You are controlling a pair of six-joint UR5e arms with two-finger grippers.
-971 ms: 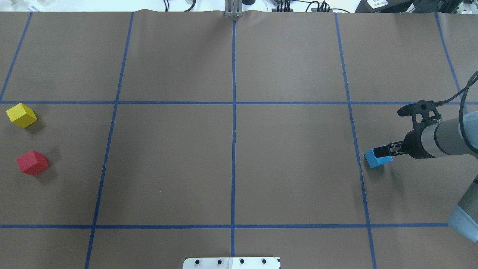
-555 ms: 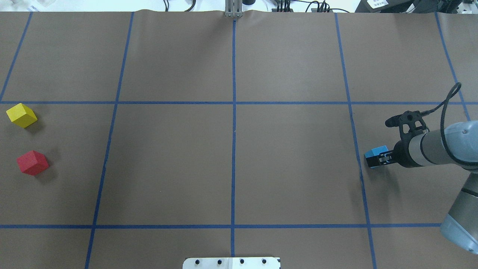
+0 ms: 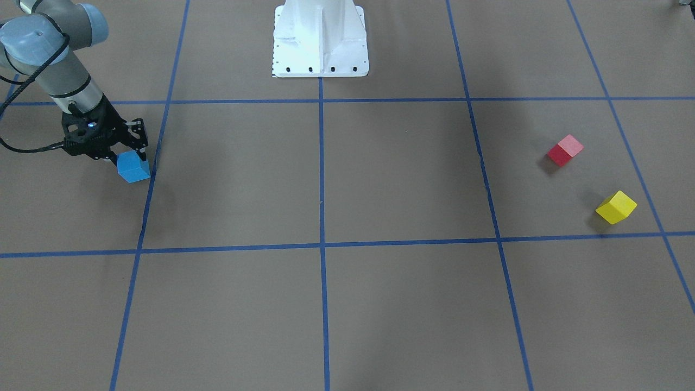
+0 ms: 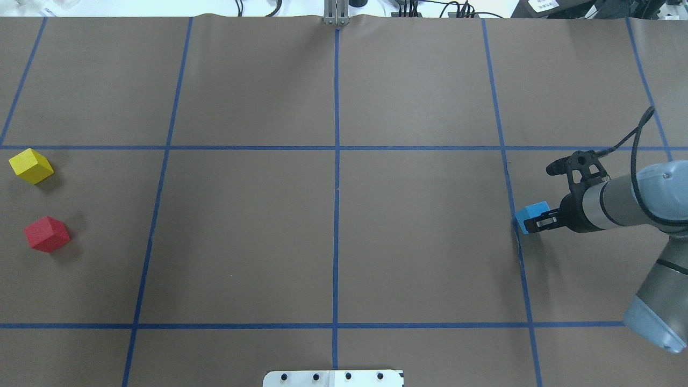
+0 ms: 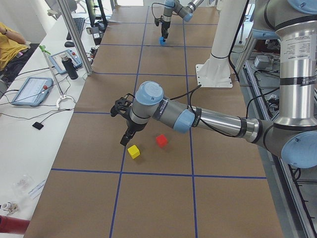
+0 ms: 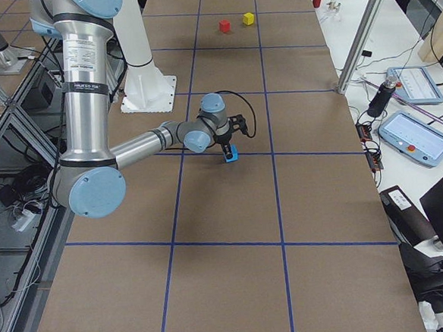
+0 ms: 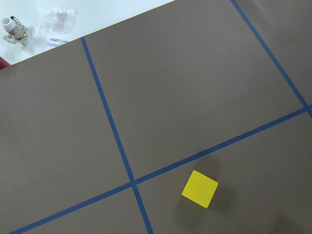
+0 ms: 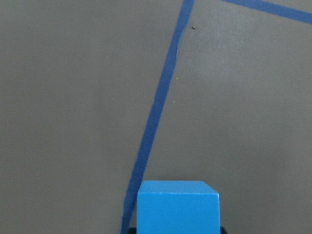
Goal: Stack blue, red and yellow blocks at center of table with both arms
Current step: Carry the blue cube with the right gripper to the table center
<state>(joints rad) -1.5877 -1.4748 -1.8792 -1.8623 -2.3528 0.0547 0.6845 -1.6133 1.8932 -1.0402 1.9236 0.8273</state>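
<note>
Pinching blue block [image 4: 529, 214]: right jaws | left jaws near yellow block [image 5: 133, 151]: grip state unclear

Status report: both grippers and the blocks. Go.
Right gripper shut on blue block, far right of center. Left gripper near yellow block, jaws unreadable. Next to it the red block, unstacked. No obstacle seen toward center.

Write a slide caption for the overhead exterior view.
Right gripper holds the blue block at the table's right; the red block and yellow block sit apart at far left.
</note>
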